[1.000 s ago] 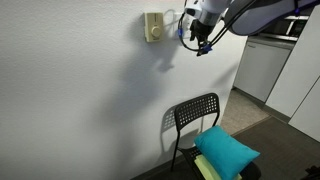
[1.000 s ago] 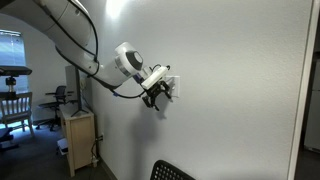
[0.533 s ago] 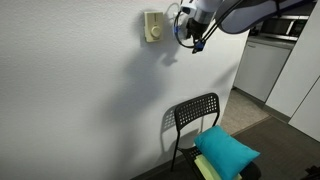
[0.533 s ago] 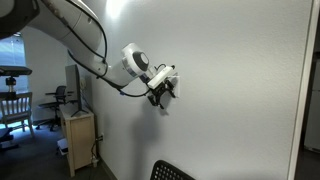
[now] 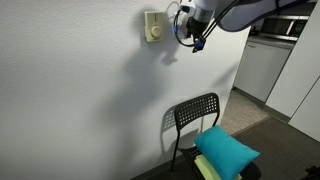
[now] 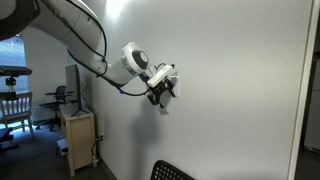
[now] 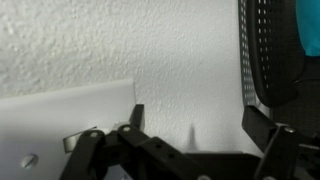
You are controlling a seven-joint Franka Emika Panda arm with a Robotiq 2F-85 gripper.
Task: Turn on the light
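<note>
On stippled wall (image 7: pixel 150 40), smooth switch (image 7: pixel 60 112) (white).

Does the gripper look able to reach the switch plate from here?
Probably yes: the gripper is close against the wall, and the switch plate lies just beside it in the wrist view, with nothing between.

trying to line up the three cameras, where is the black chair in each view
Exterior view: black chair at lower centre, against the white wall, below the gripper.
Exterior view: only the top of the black chair shows, at the bottom edge, below the gripper.
Wrist view: the black chair runs down the right edge, its perforated back beyond the gripper.
Shared landmark: the gripper, up at the wall.
</note>
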